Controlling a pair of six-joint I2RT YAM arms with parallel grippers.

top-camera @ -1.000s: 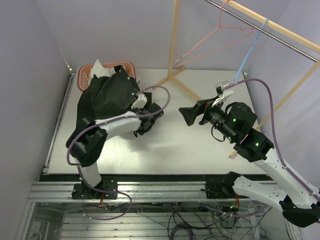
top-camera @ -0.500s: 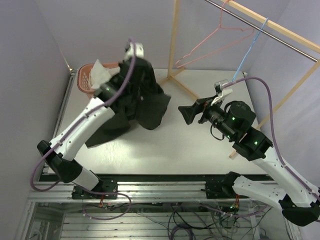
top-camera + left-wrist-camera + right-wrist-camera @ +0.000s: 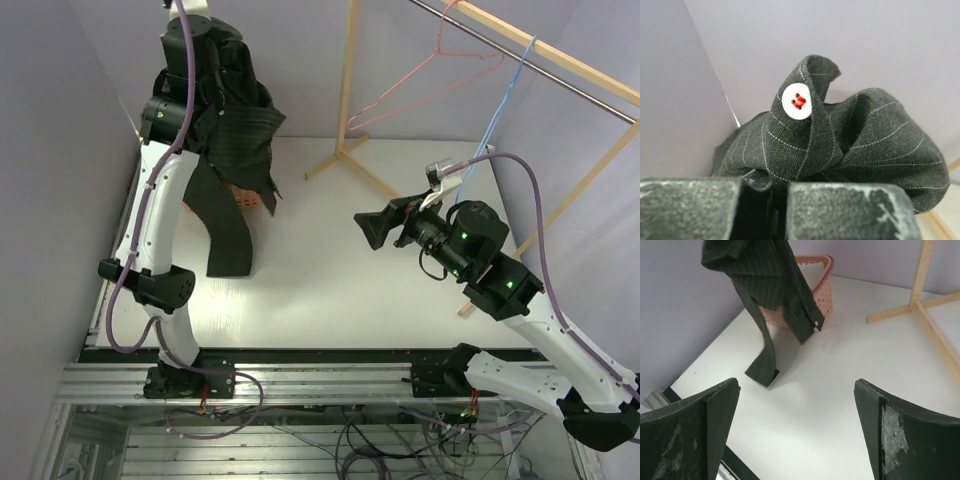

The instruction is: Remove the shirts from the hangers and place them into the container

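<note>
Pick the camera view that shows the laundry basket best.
Right wrist view: the salmon laundry basket shows its thick rim and lattice side, partly behind the hanging pinstriped shirt. The top view shows only an orange sliver beneath that shirt; the left wrist view shows none of it.

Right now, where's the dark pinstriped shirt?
Top external view, far left: the dark pinstriped button-up shirt hangs pinched in the raised left arm's fingers, above the salmon-orange lattice plastic basket.
</note>
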